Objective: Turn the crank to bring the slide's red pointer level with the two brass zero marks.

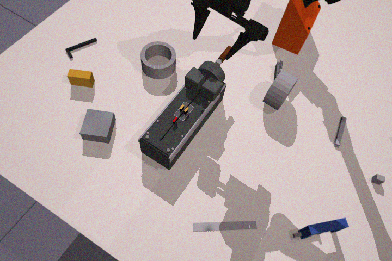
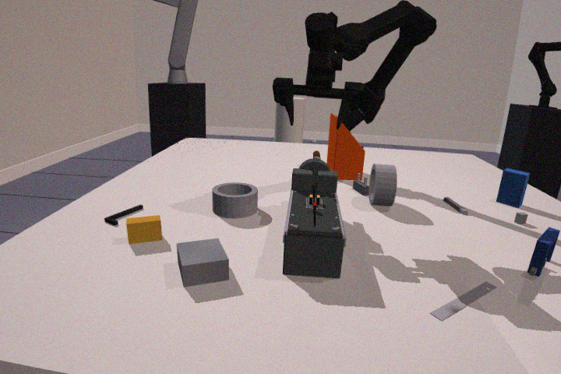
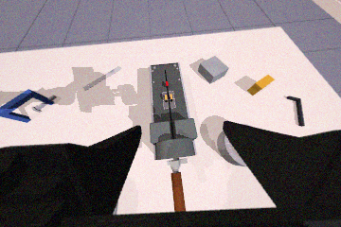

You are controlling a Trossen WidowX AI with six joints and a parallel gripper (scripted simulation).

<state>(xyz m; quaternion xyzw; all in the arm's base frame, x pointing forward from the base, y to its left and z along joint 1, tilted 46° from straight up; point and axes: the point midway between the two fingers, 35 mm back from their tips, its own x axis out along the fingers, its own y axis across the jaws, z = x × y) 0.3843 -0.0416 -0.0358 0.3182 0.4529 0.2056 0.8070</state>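
The dark machine point(image 1: 154, 155) point(image 2: 312, 255) point(image 3: 157, 109) stands on the table. Its red pointer point(image 1: 175, 119) point(image 2: 315, 204) point(image 3: 167, 83) sits in the slot, off the brass zero marks point(image 1: 186, 110) point(image 3: 169, 97), on the side away from the crank. The crank's brown handle point(image 1: 225, 53) point(image 2: 316, 154) point(image 3: 178, 191) sticks out beyond the round housing at the machine's back end. My gripper point(image 1: 210, 48) point(image 2: 315, 125) point(image 3: 182, 127) is wide open and empty. It hangs above the handle's level, not holding it; in the wrist view the handle shows low between the fingers.
A grey ring point(image 1: 158, 72) point(image 2: 234, 206) stands beside the machine. An orange wedge point(image 1: 290, 33) point(image 2: 345, 154) and an upright grey wheel point(image 1: 280, 89) point(image 2: 382, 185) are on the other side. A grey block point(image 1: 98, 123) point(image 3: 213, 69) and a yellow block point(image 1: 80, 78) point(image 3: 260, 85) lie farther off.
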